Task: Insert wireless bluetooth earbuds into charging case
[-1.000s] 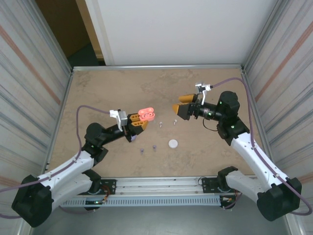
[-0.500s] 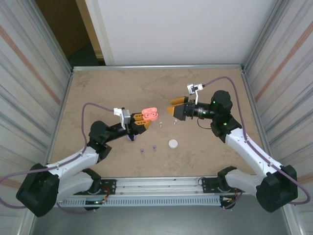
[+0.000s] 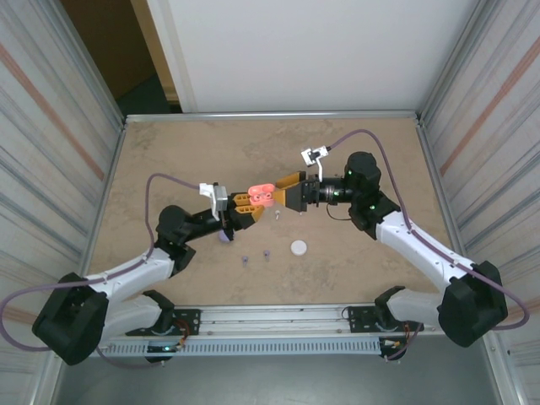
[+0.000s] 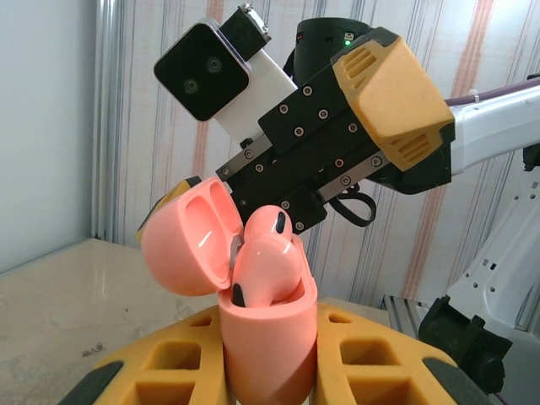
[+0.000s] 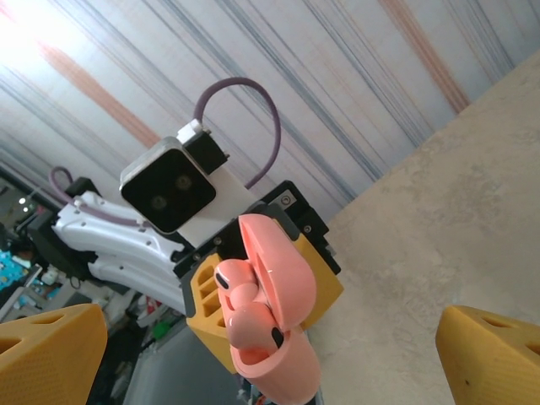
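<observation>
Two of the six earbuds looked done. Left of centre in the top view, the left pincer [image 3: 251, 206] was clamped on the base of the pink charging case [image 3: 260, 194], holding it upright above the counter [image 3: 169, 160]. In the left wrist view the pink earbuds [image 4: 263, 253] sat side by side in the case's sockets, though they rode high and I could not tell whether they were fully home. The lid was hinged back, so closing it seemed to be what was left for this pair.

Below and slightly right, near the lower middle of the top view, the purple earbuds [image 3: 245, 259] lay loose on the counter, with one white earbud [image 3: 277, 214] just under the raised case and the round white case [image 3: 299, 247] to its lower right. None of these had been paired up.

Right of the pink case, the right pincer [image 3: 278, 196] had its fingers spread wide apart, empty, pointing at the case from just beside it.
</observation>
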